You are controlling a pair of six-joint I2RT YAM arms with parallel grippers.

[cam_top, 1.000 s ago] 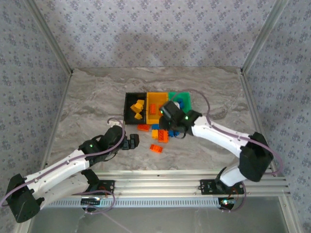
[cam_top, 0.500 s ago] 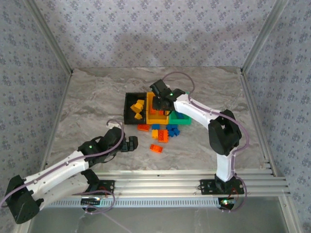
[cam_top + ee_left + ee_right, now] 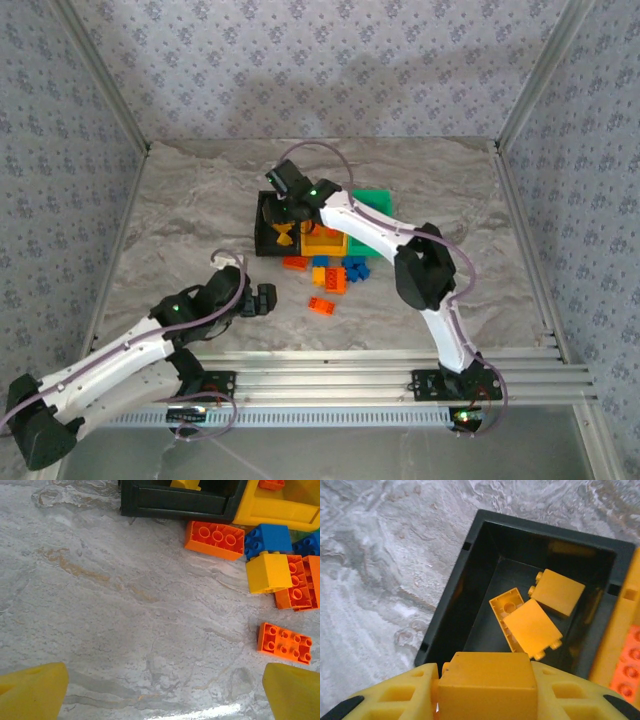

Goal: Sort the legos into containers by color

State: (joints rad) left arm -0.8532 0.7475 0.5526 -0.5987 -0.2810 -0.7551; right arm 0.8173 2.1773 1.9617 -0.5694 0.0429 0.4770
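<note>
My right gripper [image 3: 487,680] is shut on a yellow lego [image 3: 487,682] and hangs over the near part of the black container [image 3: 449,602], where several yellow legos [image 3: 532,627] lie. From above, that gripper [image 3: 286,196] is over the black container [image 3: 263,218], beside the yellow-orange one [image 3: 322,243] and the green one [image 3: 377,200]. Loose legos lie in front of the row: a long orange one [image 3: 215,539], a blue one [image 3: 267,539], a yellow one [image 3: 268,571] and a flat orange one [image 3: 285,642]. My left gripper [image 3: 162,695] is open above bare table, left of them.
An orange lego [image 3: 627,665] lies in the yellow-orange container. The loose pile [image 3: 335,273] sits just in front of the containers, with one orange piece [image 3: 321,306] nearer to me. Metal frame posts and patterned walls close in the marble table [image 3: 180,220].
My right arm has swung left from the loose pile, past the yellow-orange container, to over the black one, carrying the yellow lego. The left arm has drawn slightly back.
</note>
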